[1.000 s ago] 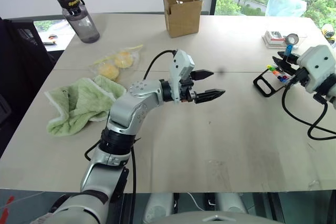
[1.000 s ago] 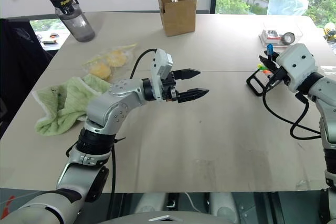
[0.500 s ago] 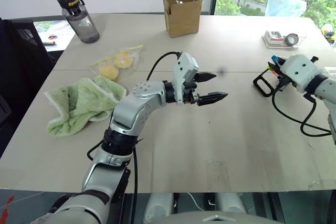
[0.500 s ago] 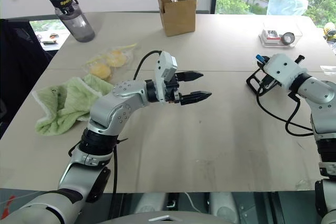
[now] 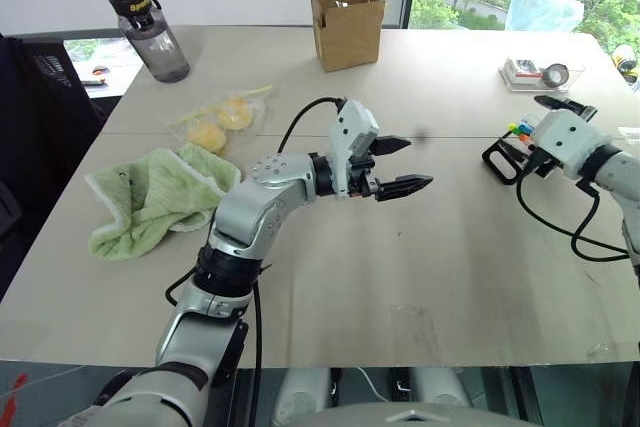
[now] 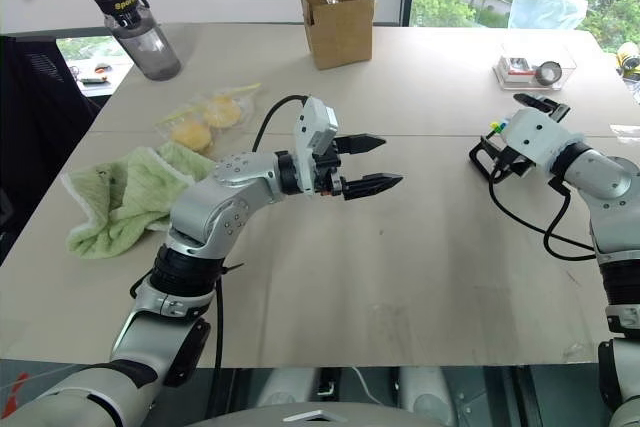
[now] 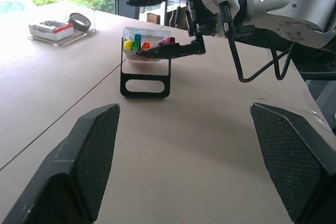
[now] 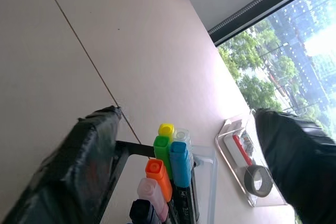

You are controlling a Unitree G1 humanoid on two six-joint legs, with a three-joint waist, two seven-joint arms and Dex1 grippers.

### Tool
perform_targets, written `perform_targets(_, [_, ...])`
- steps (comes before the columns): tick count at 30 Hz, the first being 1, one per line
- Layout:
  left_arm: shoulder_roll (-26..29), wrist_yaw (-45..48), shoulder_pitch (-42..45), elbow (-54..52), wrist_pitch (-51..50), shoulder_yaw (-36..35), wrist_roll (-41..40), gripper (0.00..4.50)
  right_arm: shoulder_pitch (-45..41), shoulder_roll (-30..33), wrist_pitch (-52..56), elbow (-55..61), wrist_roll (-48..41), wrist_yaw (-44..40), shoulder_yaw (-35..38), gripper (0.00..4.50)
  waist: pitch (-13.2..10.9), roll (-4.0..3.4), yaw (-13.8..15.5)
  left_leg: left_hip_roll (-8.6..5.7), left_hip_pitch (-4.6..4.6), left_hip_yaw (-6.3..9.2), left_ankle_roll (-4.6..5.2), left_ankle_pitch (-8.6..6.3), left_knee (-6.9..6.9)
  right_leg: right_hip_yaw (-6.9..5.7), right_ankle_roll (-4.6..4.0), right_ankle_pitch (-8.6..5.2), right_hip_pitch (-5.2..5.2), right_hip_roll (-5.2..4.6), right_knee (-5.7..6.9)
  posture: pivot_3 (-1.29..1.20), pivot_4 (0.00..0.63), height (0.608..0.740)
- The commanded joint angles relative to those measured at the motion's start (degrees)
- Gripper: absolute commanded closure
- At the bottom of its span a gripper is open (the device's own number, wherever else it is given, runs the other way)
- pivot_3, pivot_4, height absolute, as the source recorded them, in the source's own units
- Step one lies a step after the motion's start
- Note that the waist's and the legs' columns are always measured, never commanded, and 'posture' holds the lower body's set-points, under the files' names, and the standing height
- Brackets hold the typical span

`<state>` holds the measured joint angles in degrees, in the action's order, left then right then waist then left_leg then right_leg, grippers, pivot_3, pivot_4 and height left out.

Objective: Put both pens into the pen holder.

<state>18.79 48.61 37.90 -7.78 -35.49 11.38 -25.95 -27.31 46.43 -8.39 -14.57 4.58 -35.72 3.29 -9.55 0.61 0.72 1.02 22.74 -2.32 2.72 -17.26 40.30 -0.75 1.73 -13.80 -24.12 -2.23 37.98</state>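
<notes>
Pale, smooth table (image 5: 420, 277) lies bare between my arms. My left gripper (image 5: 405, 165) hangs mid-table, fingers wide, empty. My right gripper (image 7: 163, 22) straddles the pen holder (image 7: 144, 64) near the right edge, fingers spread; blue-ended pen (image 8: 179, 163) stands inside the holder among bright caps.

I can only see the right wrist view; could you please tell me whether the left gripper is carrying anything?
Observer: No. The left gripper is open and empty, held above the middle of the table.
Operator: Thank you. How does the right gripper sit relative to the pen holder?
Observer: The right gripper is open. From the side, one finger crosses in front of the clear body of the pen holder and the other is above it.
</notes>
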Motion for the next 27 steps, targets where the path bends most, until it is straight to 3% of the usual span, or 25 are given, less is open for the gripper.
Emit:
perform_targets(1, [0.18, 0.32, 0.09, -1.95, 1.52, -0.30, 0.23, 0.38, 0.39, 0.79, -0.34, 2.42, -2.99, 0.34, 3.97, 0.06, 0.00, 0.00, 0.01, 0.00, 0.00, 0.00, 0.00, 0.00, 0.00, 0.00, 0.00, 0.00, 0.00, 0.00, 0.00, 0.00, 0.150, 0.736])
perform_targets(7, [1.34, -1.33, -0.19, 0.92, 5.33, -2.72, 2.54, 0.38, 2.97, -2.00, 8.60, 11.35, -16.99, -6.60, 6.72, 0.06, 0.01, -0.01, -0.12, 0.01, -0.02, 0.00, 0.00, 0.00, 0.00, 0.02, 0.00, 0.00, 0.00, 0.01, 0.02, 0.00, 0.150, 0.736])
perform_targets(11, [3.56, -4.10, -2.48, 2.72, 7.43, -6.30, 4.28, 0.38, 10.43, -5.17, 18.54, 20.10, -29.01, -11.06, 7.76, 0.06, 0.02, -0.01, 0.00, 0.09, -0.03, 0.09, 0.00, 0.00, 0.00, -0.05, -0.01, 0.01, 0.02, 0.03, 0.03, 0.00, 0.150, 0.736])
perform_targets(14, [3.85, -5.39, -7.32, 0.37, 6.51, -10.86, 1.22, 0.38, 19.12, -5.95, 20.65, 22.85, -32.17, -14.89, 7.70, 0.06, 0.03, -0.03, 0.20, 0.14, -0.01, 0.11, 0.00, -0.01, -0.01, -0.07, -0.01, 0.01, 0.03, -0.10, 0.00, 0.00, 0.150, 0.736])
perform_targets(21, [14.26, -2.02, -31.50, -11.37, 8.03, -15.32, 2.20, 0.38, 33.46, -7.43, 16.07, 18.41, -29.87, -16.74, 9.76, 0.06, 0.04, -0.07, -0.50, 0.02, -0.17, -0.03, 0.03, -0.03, -0.04, 0.01, 0.00, 0.01, 0.09, -0.40, -0.01, 0.00, 0.150, 0.736])
perform_targets(27, [13.89, -2.85, -53.53, -18.91, 16.26, -21.53, 3.14, 0.38, 42.33, -7.78, 9.46, 14.99, -30.69, -20.92, 14.21, 0.06, 0.05, -0.06, 0.17, 0.05, -0.78, -0.02, 0.30, -0.21, -0.18, -0.03, -0.26, -0.16, 0.65, -0.57, -0.07, 0.00, 0.150, 0.736])
